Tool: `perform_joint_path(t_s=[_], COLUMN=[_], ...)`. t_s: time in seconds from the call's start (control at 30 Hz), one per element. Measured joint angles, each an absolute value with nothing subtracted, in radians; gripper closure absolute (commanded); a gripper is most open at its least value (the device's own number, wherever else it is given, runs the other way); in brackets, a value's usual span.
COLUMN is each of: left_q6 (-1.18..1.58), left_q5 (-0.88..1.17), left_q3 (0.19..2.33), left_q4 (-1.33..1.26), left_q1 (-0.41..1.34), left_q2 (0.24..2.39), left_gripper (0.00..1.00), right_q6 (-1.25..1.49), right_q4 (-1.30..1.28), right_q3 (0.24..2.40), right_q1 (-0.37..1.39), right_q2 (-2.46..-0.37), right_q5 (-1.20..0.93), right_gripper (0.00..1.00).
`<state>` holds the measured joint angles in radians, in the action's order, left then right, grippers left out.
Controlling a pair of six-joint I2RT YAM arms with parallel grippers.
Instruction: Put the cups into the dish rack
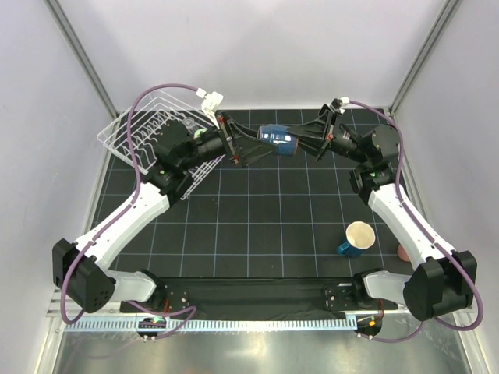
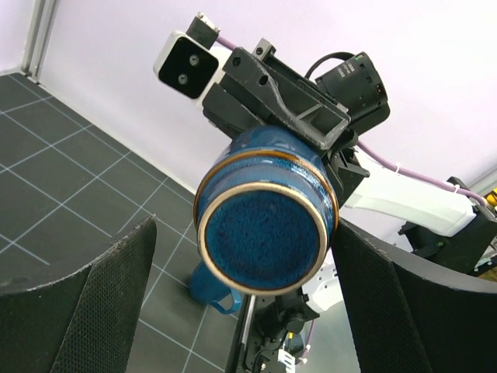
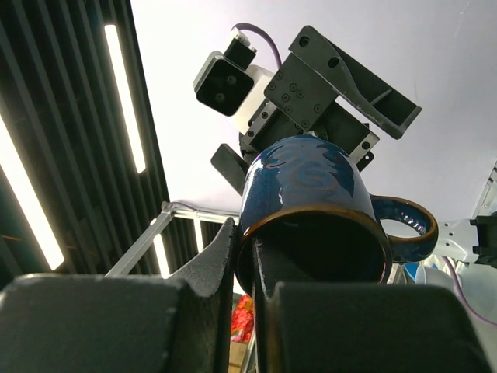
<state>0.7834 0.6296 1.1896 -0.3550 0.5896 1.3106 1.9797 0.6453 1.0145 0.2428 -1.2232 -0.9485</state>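
Grid mat [image 1: 257,226]; blue mug [image 1: 277,140] aloft; cream-lined mug [image 1: 357,238] front-right.

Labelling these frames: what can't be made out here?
- Dish rack contents: top view, left arm covers much of it.
- Pink object: top view, mostly hidden behind right arm.
- Inside of held blue mug: left wrist shows only its base; right wrist, too dark.

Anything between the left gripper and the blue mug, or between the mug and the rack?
Nothing visible between the open left gripper and the blue mug, which the right gripper holds by the rim. Toward the dish rack, only the left arm itself lies in line.
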Motion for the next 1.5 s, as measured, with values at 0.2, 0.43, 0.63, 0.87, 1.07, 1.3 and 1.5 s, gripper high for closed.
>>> perform_joint_path(t_s=[0.2,0.43,0.63,0.87,1.07,1.3,1.5], left_q6=[0.786,0.812,0.823,0.836,0.829,0.806,0.805], left_q5=[0.638,0.657,0.658,0.667,0.684,0.709,0.716], left_q3=[1.191,1.191,1.191,1.191,1.191,1.191,1.191], left_q4=[-0.37,-0.403,-0.411,-0.412,-0.403,-0.377,-0.374], left_q1=[0.59,0.59,0.59,0.588,0.588,0.587,0.586], left_q2=[1.311,1.311,1.311,1.311,1.31,1.308,1.308], left_gripper=[0.16,0.19,0.39,0.29,0.27,0.36,0.82], right_q6=[1.98,1.981,1.983,1.99,1.992,1.993,1.993], right_q4=[0.643,0.644,0.644,0.662,0.683,0.689,0.692], right_q3=[1.015,1.015,1.015,1.015,1.015,1.015,1.015], right_q1=[0.275,0.317,0.336,0.339,0.34,0.341,0.341], right_q2=[-1.224,-1.23,-1.251,-1.26,-1.271,-1.271,-1.274], right_q5=[-0.928,-0.909,-0.907,-0.905,-0.904,-0.903,-0.907], right_gripper=[0.96,0.96,0.96,0.96,0.96,0.96,0.96])
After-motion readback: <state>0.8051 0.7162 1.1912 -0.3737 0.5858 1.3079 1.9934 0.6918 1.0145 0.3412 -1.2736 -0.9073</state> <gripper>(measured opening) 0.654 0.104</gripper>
